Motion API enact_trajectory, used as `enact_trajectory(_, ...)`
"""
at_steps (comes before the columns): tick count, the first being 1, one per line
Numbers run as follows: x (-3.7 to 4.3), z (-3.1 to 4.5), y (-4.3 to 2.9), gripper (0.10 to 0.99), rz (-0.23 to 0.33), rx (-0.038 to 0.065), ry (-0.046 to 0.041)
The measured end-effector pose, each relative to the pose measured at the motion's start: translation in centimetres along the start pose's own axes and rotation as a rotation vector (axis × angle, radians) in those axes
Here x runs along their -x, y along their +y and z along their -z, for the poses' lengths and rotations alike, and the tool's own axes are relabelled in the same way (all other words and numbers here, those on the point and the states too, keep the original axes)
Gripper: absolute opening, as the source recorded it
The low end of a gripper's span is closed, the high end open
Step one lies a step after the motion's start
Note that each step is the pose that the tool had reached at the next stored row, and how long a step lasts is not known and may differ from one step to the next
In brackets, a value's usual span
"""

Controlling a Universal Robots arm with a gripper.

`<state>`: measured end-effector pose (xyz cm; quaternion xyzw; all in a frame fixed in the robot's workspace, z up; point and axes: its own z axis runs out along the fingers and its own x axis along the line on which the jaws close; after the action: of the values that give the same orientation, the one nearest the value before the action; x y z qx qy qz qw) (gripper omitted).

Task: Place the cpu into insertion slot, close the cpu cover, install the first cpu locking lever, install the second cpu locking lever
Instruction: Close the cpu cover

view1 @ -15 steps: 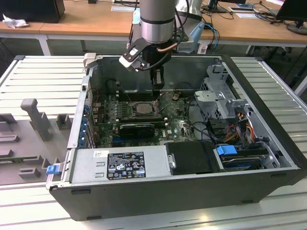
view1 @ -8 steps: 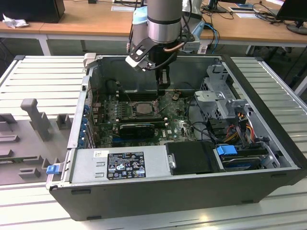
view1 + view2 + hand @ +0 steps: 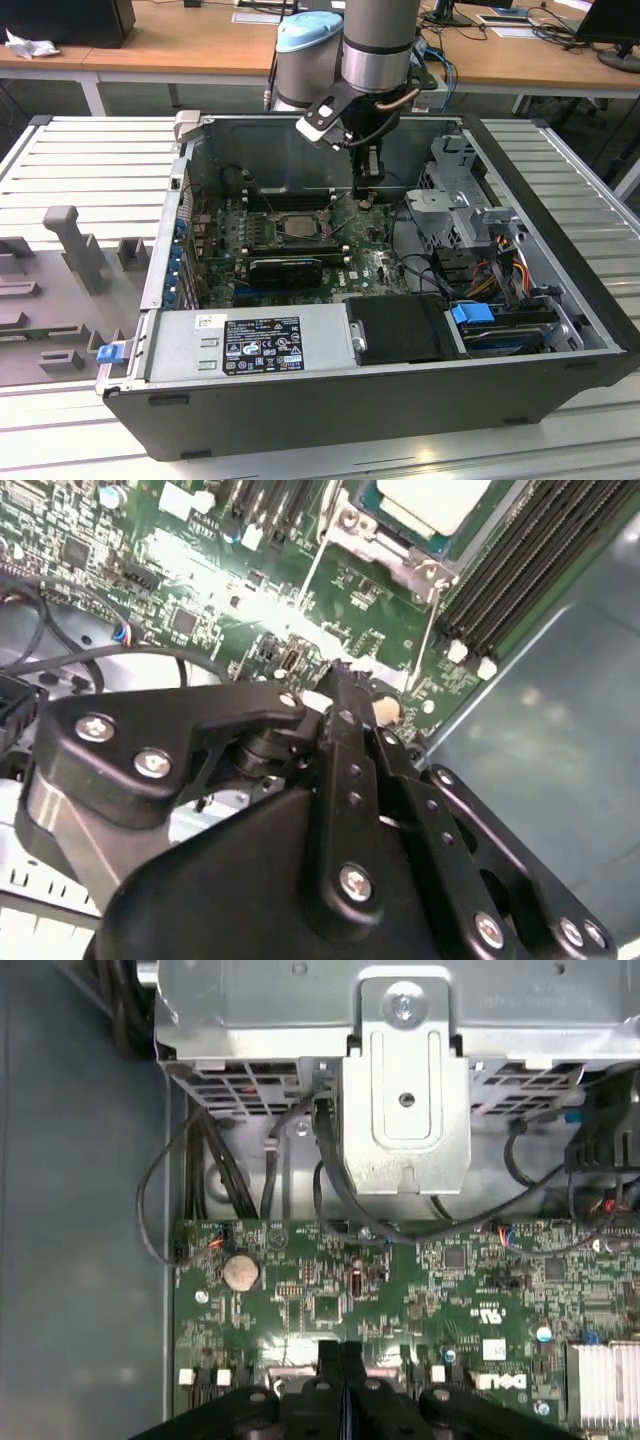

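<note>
The cpu (image 3: 298, 225) (image 3: 432, 498) lies silvery-top-up in the insertion slot (image 3: 274, 229) of the green motherboard (image 3: 370, 265) inside an open computer case. The cpu cover (image 3: 385, 542) lies as a metal frame around the chip. Two thin locking levers (image 3: 428, 630) (image 3: 313, 570) run out from the socket's corner as bare wire rods. My gripper (image 3: 366, 198) (image 3: 342, 680) (image 3: 340, 1352) hangs low over the board, at the exterior view's right of the socket. Its black fingers (image 3: 328, 1370) are shut together with nothing seen between them. The tip is close to the end of one lever.
A grey power supply (image 3: 250, 345) fills the case's front, and a metal drive cage (image 3: 460, 200) (image 3: 405, 1090) with cables stands at the exterior view's right. A long black card (image 3: 285, 268) sits in front of the socket. Memory slots (image 3: 520, 570) and a coin cell (image 3: 240, 1272) are nearby.
</note>
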<state>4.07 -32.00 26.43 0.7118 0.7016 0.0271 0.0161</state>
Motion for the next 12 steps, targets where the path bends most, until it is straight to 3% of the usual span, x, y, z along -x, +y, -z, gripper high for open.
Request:
enact_trajectory(1, 0.00, -0.18, 0.20, 0.106, 0.000, 0.000, 0.0000)
enact_trajectory(2, -0.01, -0.49, 1.06, 0.106, 0.000, 0.000, 0.0001)
enact_trajectory(5, 0.00, -1.10, 1.45, 0.106, 0.000, 0.000, 0.0000)
enact_trajectory(8, 0.00, -1.61, 1.25, 0.106, 0.000, 0.000, 0.0002)
enact_trajectory(12, 0.02, -1.62, 0.01, 0.106, 0.000, -0.002, 0.0063)
